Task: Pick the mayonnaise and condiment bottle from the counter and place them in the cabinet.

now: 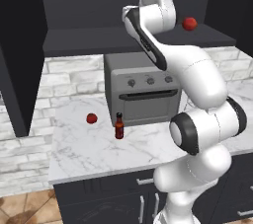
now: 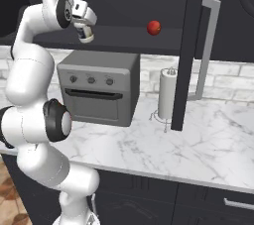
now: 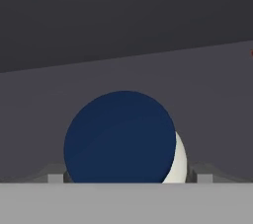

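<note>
The mayonnaise point(image 2: 88, 34), a white jar with a dark blue lid, sits between the fingers of my gripper point(image 2: 84, 30), which is shut on it. The jar hangs just over the cabinet point(image 2: 130, 40) shelf, at its left part. In the hand view the blue lid point(image 3: 120, 136) looms close, with a sliver of white jar body beside it and the dark shelf behind. The condiment bottle point(image 1: 119, 126), dark red-brown with a black cap, stands upright on the counter point(image 1: 99, 156) in front of the oven's left corner.
A grey toaster oven point(image 2: 96, 87) stands on the counter under the shelf. One tomato point(image 1: 91, 118) lies left of the bottle, another point(image 2: 154, 27) on the shelf. A paper-towel roll point(image 2: 167, 94) and the open cabinet door point(image 2: 191, 45) stand to the right.
</note>
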### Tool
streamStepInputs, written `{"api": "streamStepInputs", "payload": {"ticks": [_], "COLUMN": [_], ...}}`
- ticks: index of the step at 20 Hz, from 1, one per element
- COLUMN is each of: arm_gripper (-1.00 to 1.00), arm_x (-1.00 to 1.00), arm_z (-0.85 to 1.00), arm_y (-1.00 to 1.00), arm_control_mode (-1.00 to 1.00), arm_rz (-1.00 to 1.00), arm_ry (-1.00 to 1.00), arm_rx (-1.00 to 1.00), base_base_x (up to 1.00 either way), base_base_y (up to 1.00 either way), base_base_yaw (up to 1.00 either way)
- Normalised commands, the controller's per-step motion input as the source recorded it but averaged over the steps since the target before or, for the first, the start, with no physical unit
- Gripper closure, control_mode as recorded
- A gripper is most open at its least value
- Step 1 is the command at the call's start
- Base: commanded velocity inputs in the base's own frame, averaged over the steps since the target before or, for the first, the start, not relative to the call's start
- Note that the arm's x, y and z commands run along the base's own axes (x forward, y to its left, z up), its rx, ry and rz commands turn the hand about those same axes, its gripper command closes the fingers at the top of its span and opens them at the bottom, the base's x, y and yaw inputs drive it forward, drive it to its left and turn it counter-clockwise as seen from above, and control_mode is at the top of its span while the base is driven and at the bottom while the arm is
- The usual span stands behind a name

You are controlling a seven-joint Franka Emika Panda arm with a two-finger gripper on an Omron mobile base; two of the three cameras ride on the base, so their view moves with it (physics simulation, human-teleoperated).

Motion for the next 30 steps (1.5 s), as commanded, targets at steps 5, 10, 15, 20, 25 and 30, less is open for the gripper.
{"api": "streamStepInputs", "payload": {"ticks": [5, 10, 15, 20, 25, 30], "arm_gripper": [1.00, 1.00, 1.00, -1.00, -1.00, -1.00], "arm_x": [0.43, 0.44, 0.37, 0.37, 0.32, 0.26], "arm_z": [-0.15, -0.20, -0.21, -0.26, -0.30, -0.39], "arm_y": [-0.06, -0.07, -0.02, 0.00, -0.06, -0.11], "arm_control_mode": [-1.00, -1.00, -1.00, -1.00, -1.00, -1.00], "arm_rz": [0.00, 0.00, 0.00, 0.00, 0.00, 0.00], "arm_ry": [-0.01, 0.00, 0.00, 0.00, 0.00, -0.01], "arm_rx": [0.00, 0.00, 0.00, 0.00, -0.02, -0.05], "base_base_x": [0.00, 0.00, 0.00, 0.00, 0.00, 0.00], "base_base_y": [0.00, 0.00, 0.00, 0.00, 0.00, 0.00], "base_base_yaw": [0.00, 0.00, 0.00, 0.00, 0.00, 0.00]}}
